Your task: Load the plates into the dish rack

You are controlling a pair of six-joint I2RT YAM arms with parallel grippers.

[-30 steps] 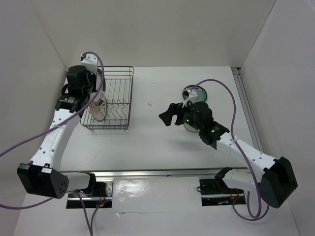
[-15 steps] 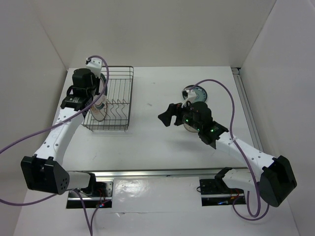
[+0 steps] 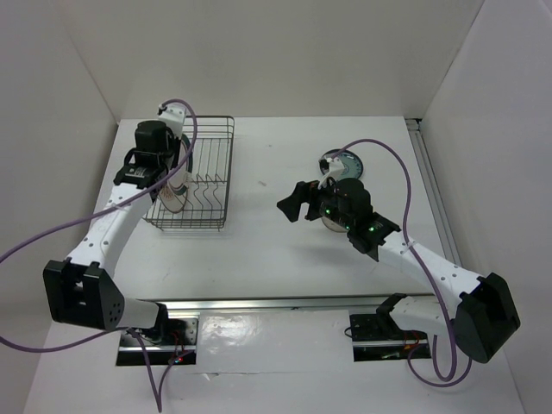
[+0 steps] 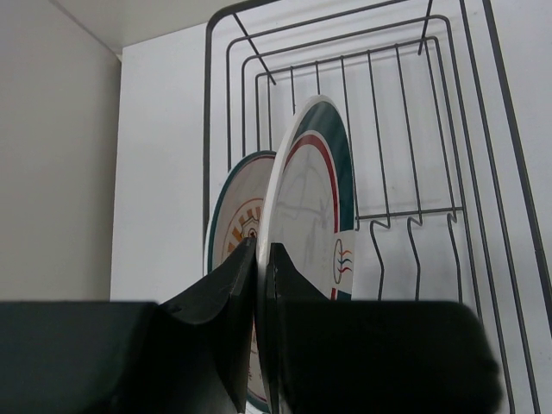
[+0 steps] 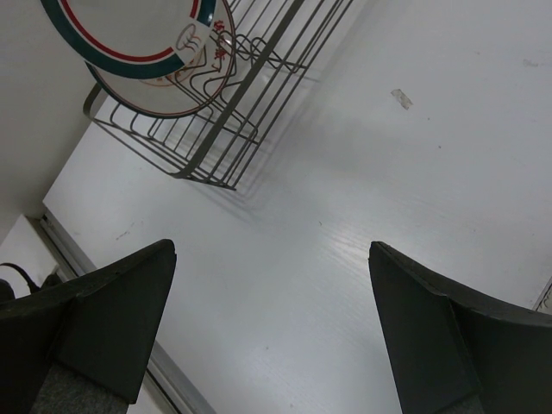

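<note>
My left gripper (image 3: 169,178) is shut on the rim of the white plate with the dark-green-and-red rim (image 4: 310,207) and holds it on edge inside the dish rack (image 3: 207,168), at its left end. The orange sunburst plate (image 4: 233,233) stands just behind it, toward the rack's left wall. In the right wrist view both plates (image 5: 142,43) show in the rack (image 5: 233,121). My right gripper (image 3: 291,203) is open and empty above the table's middle. The dark teal plate (image 3: 342,162) lies flat behind it. A grey plate edge (image 3: 329,223) shows under the right wrist, mostly hidden.
The rack's right slots, with bare prongs (image 4: 410,233), hold nothing. White walls close in the table on the left, back and right. A metal rail (image 3: 285,304) runs along the near edge by the arm bases.
My left gripper has moved down and slightly right over the rack with the green-and-red rim plate, turning it more on edge. The right arm has stayed still.
</note>
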